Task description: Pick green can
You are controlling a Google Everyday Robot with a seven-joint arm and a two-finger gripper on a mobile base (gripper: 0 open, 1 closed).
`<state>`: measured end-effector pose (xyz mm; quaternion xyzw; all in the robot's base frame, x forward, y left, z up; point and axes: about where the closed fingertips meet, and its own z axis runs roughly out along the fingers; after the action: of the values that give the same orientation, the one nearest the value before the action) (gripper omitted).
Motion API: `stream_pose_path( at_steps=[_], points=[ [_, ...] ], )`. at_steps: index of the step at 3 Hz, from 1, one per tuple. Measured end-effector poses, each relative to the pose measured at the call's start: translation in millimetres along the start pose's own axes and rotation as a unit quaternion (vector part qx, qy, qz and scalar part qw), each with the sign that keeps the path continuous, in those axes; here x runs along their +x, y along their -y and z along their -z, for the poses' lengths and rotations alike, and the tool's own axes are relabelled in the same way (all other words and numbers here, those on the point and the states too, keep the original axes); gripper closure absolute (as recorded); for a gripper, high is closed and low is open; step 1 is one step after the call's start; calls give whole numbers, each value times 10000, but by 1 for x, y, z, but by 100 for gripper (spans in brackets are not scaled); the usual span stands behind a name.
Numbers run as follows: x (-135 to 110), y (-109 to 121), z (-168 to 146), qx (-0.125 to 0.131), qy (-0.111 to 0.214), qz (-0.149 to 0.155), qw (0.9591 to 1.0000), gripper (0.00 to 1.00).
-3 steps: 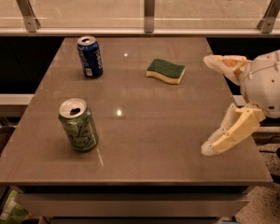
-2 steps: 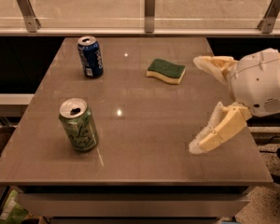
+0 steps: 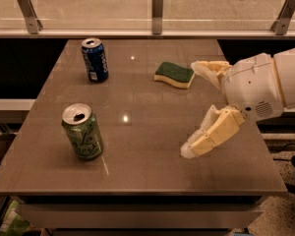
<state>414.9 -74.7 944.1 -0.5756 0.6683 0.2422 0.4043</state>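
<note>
The green can [image 3: 82,131] stands upright on the front left of the brown table [image 3: 147,171]. It is light green with pale lettering and a silver top with an open tab hole. My gripper [image 3: 192,107] is over the right side of the table, well to the right of the can. Its two cream fingers are spread wide apart, one [image 3: 210,70] near the sponge and one [image 3: 210,134] lower toward the front. It holds nothing.
A dark blue can [image 3: 94,59] stands at the back left. A green-and-yellow sponge [image 3: 174,74] lies at the back centre, close to my upper finger. A glass rail with metal posts [image 3: 158,11] runs behind the table.
My gripper has moved left over the table, toward the centre. The cans and the sponge have not moved.
</note>
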Motion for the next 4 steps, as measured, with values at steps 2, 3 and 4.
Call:
stream_pose_path(
  at_steps=[2,3,4],
  points=[
    [1,9,-3,95,241,-57,9996,0],
    [10,11,-19,11,528,-189,9984,0],
    [15,4,-34,-139,796,-258,9964,0]
  ],
)
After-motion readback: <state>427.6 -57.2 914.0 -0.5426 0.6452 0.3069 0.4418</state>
